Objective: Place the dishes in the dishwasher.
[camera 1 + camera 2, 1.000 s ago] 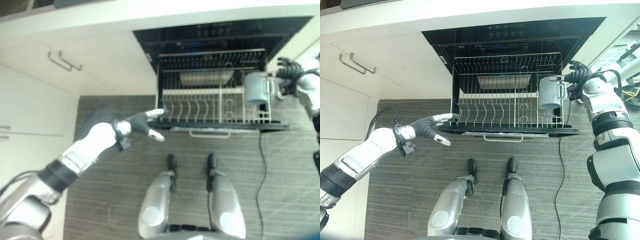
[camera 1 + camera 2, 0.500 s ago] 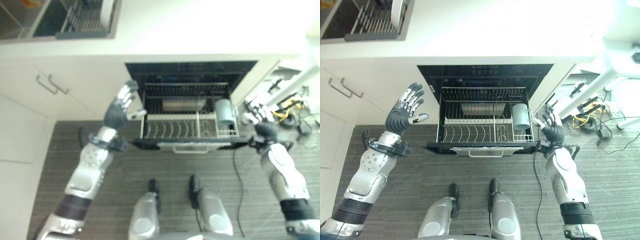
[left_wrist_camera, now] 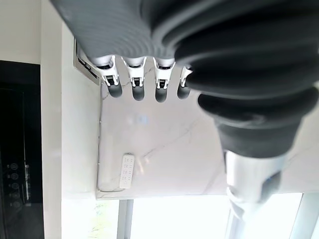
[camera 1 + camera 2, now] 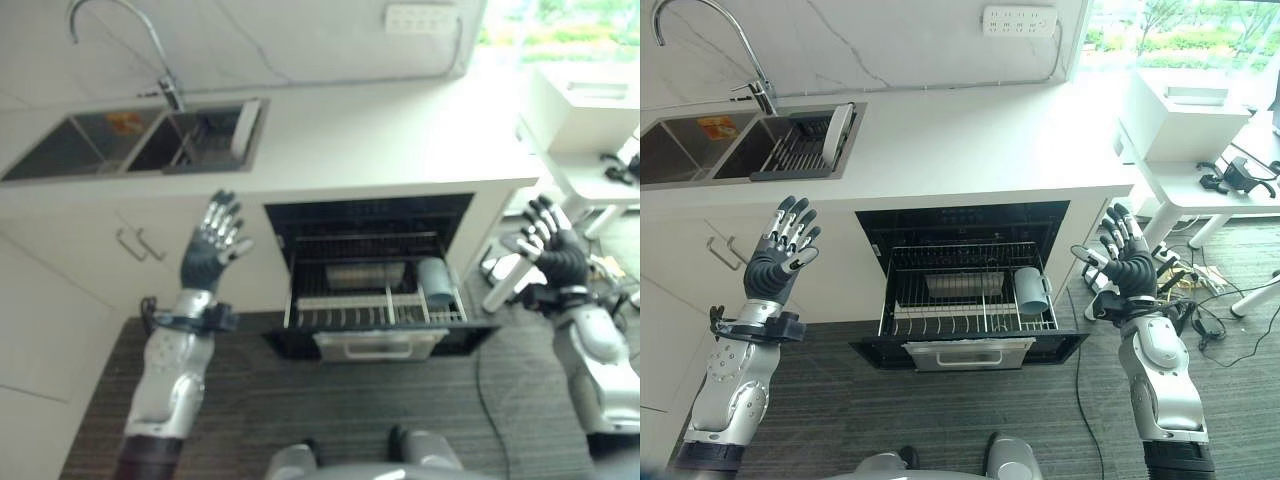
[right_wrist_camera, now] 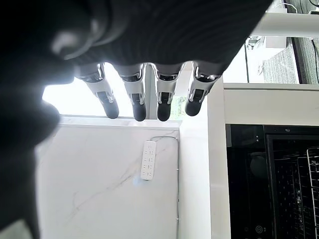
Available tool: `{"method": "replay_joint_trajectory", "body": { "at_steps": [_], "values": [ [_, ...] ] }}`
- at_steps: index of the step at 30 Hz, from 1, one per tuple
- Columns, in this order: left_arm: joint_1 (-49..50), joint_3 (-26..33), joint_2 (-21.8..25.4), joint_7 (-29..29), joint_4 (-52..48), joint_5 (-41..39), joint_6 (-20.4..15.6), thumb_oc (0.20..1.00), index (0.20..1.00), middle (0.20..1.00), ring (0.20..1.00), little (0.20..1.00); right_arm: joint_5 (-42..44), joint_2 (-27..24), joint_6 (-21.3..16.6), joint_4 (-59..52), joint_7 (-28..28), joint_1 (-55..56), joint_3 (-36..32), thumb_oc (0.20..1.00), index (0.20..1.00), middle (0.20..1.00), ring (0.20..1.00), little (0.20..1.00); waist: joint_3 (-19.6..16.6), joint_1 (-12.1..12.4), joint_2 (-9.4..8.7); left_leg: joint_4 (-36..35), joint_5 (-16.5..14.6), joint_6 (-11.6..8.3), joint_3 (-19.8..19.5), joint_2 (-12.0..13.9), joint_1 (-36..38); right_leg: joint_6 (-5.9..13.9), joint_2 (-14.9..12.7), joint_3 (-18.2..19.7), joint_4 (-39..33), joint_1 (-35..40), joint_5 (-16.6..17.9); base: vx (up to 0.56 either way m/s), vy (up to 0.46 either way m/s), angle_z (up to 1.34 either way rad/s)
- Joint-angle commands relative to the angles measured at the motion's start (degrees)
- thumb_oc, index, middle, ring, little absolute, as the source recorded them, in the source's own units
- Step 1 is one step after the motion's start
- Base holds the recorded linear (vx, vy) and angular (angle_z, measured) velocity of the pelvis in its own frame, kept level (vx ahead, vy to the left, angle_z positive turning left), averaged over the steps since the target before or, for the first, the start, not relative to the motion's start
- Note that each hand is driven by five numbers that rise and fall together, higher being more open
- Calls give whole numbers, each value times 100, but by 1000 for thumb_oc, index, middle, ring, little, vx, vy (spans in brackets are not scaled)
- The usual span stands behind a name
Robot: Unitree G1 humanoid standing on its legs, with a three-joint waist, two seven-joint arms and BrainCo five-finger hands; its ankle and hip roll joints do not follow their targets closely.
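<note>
Under the counter: dishwasher (image 4: 970, 290) is seen open, wire rack (image 4: 970, 310) pulled out behind the upright front panel.
Mug: a grey mug (image 4: 1030, 291) is seen lying in the right part of the rack, against the right-hand wires; held by neither hand.
Rack, rest: a pale flat dish (image 4: 960, 284) is made out at the back of the rack; detail cannot be told. Front tines are seen bare.
Left hand: left hand (image 4: 775, 262) is raised to the left of the dishwasher, in front of the cabinet doors (image 4: 680, 280); fingers are spread straight, nothing is held. Well apart from the rack.
Right hand: right hand (image 4: 1127, 266) is raised to the right of the dishwasher, beside the counter end; fingers are spread straight, nothing is held. Apart from the mug.
Wrist views: straight fingers (image 3: 134, 82) of the left and straight fingers (image 5: 137, 94) of the right are shown, with nothing between them.
Counter: a sink (image 4: 700, 150) with a tap (image 4: 710, 45) is seen at the left; a plate (image 4: 839, 126) is stood on edge in a drying rack (image 4: 795, 152) at the sink's right side.
Wall: a socket strip (image 4: 1019, 20) is mounted above the counter.
</note>
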Motion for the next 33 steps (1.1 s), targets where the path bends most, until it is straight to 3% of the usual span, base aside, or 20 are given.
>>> {"method": "replay_joint_trajectory", "body": {
  "at_steps": [1,5,6,8,10,11,14,15,18,19,21,22,23,24,25,26,28,31,33],
  "values": [
    [-521,-3,212,-227,-224,76,-126,1000,1000,1000,1000,1000,416,-611,-584,-521,431,-181,-319,1000,1000,1000,1000,1000,71,-233,-267,322,-471,-203,388,188,150,447,-76,427,-350,272,-194,105,-34,-3],
    [-454,129,264,-224,-138,-142,-4,1000,1000,1000,1000,1000,307,-557,-575,-494,499,-224,-309,1000,1000,1000,1000,1000,1,-163,-276,322,-410,-220,442,23,286,321,-14,461,-350,339,-320,139,-45,0],
    [-387,149,192,-266,-187,-185,-16,1000,1000,1000,1000,1000,104,-604,-590,-506,464,-270,-249,1000,1000,1000,1000,1000,74,-17,-421,328,285,-367,458,-156,342,217,-103,529,-350,416,-320,96,-50,2],
    [-289,158,99,-270,-293,-281,-16,1000,1000,1000,1000,1000,16,-671,-577,-459,365,-360,-232,1000,1000,1000,1000,1000,218,106,-528,819,536,-484,249,-119,94,170,-171,579,-350,484,-258,50,126,0],
    [-244,147,34,-276,-324,-273,4,1000,1000,1000,1000,1000,32,-738,-492,-411,287,-495,-249,1000,1000,1000,1000,1000,212,114,-539,452,512,-484,213,194,187,214,-208,582,-350,490,-251,80,523,18],
    [-41,192,16,-215,-361,-301,-102,1000,1000,1000,1000,1000,134,-879,-301,-474,360,-566,-348,1000,1000,1000,1000,1000,137,74,-299,322,218,-614,-197,1004,-4,362,-181,634,-350,453,-285,98,876,46],
    [-101,217,-16,-30,-129,-407,-349,1000,1000,1000,1000,1000,156,-1120,-74,-433,617,-784,-355,1000,1000,1000,1000,1000,48,8,-139,322,138,-931,-833,1444,-263,583,-500,821,-350,348,-285,49,942,23],
    [-135,203,-28,-17,-87,-387,-422,1000,1000,1000,1000,1000,121,-1181,-61,-412,572,-874,-324,1000,1000,1000,1000,1000,58,-7,-111,322,91,-976,-849,1453,-264,669,-624,868,-350,313,-258,-43,938,-35],
    [-295,224,53,-147,-22,-378,-362,1000,1000,1000,1000,1000,351,-1190,-126,-384,455,-917,-416,1000,1000,1000,1000,1000,158,-86,-105,322,123,-1055,-301,1452,-243,1100,-1237,959,-350,250,-20,-42,774,-29],
    [-414,257,160,-176,66,-178,-270,1000,1000,1000,1000,1000,891,-959,-64,-512,565,-693,-517,1000,1000,1000,1000,1000,207,-28,-209,322,91,-992,-161,1187,-194,1209,-1670,825,-350,299,291,17,562,13],
    [-466,307,298,-253,70,-107,-129,1000,1000,1000,1000,1000,949,-666,91,-701,610,-449,-520,1000,1000,1000,1000,1000,262,40,-333,322,-29,-860,-63,892,-90,1155,-2065,585,-350,188,861,42,510,36],
    [-388,414,363,-350,-19,-182,-24,1000,1000,1000,1000,1000,787,-568,108,-760,708,-354,-478,1000,1000,1000,1000,1000,286,112,-355,322,-111,-754,-1,815,-26,1109,-2106,379,-350,213,989,14,493,-4],
    [-317,475,409,-426,-112,-242,86,1000,1000,1000,1000,1000,684,-574,100,-774,733,-347,-399,1000,1000,1000,1000,1000,272,182,-323,322,-198,-654,55,776,-11,1069,-2039,137,-350,278,997,-38,560,-31],
    [-293,442,463,-446,-164,-183,187,1000,1000,1000,1000,1000,769,-585,34,-720,623,-449,-250,1000,1000,1000,1000,1000,244,211,-294,322,-292,-502,176,701,-1,1041,-1660,-145,-350,386,936,-18,505,-47],
    [-348,352,497,-430,-121,-136,223,1000,1000,1000,1000,1000,798,-571,-35,-651,545,-490,-198,1000,1000,1000,1000,1000,219,187,-273,322,-399,-401,166,621,16,990,-1316,-211,-350,442,741,-21,526,-44],
    [-410,233,496,-453,-48,-146,237,1000,1000,1000,1000,1000,754,-541,-120,-560,432,-494,-186,1000,1000,1000,1000,1000,200,148,-260,322,-426,-262,63,468,-28,853,-837,-170,-350,444,484,22,425,-33],
    [-365,151,394,-434,-24,-90,262,1000,1000,1000,1000,1000,695,-503,-129,-524,474,-338,-281,1000,1000,1000,1000,1000,188,78,-268,322,-554,-110,-32,175,4,584,-172,-47,-350,498,114,47,344,17],
    [-110,86,292,-476,-106,-139,447,1000,1000,1000,1000,1000,822,-583,-157,-558,531,12,-574,1000,1000,1000,1000,1000,144,-15,-385,322,-564,17,-186,-271,26,285,525,304,-350,315,-177,51,154,43],
    [-76,-38,299,-536,-75,24,370,1000,1000,1000,1000,1000,868,-555,-316,-557,469,15,-600,1000,1000,1000,1000,1000,156,-13,-418,322,-608,87,-271,-445,18,323,509,333,-350,159,-27,9,-27,20]
  ]
}}
